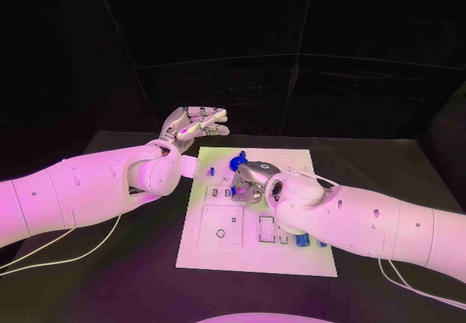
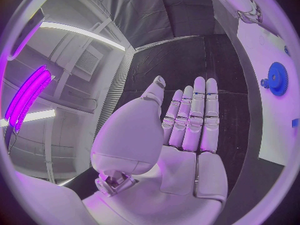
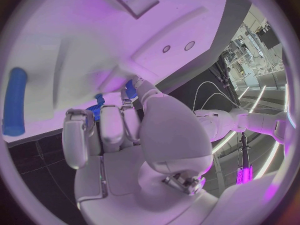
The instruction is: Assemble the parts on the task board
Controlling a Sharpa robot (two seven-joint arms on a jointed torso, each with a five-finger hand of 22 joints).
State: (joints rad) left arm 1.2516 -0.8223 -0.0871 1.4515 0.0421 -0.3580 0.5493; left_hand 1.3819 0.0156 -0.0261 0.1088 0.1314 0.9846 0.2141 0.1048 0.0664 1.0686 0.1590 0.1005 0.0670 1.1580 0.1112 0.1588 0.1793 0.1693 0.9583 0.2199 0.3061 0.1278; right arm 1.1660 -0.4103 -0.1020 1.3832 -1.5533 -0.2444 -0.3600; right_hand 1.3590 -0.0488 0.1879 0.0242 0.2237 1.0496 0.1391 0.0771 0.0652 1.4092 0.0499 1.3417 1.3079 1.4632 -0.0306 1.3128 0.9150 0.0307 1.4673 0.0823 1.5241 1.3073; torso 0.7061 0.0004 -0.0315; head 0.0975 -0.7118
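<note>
The left hand (image 1: pixel 194 124) hovers past the board's (image 1: pixel 291 259) far corner, fingers straight and together, holding nothing. The right hand (image 1: pixel 252 182) bends over mid-board beside the blue gear (image 1: pixel 238 161), fingertips apparently on a blue part (image 3: pixel 129 89).

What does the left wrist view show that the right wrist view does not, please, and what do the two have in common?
Left wrist view: the left robot hand raised off the table, fingers straight and holding nothing, with a blue gear lying on the task board beyond it.

Right wrist view: the right robot hand raised over the board, its fingertips closed around a small blue part, and a blue cylinder lying further off on the board.

Shared: the white task board and blue parts resting on it.
</note>
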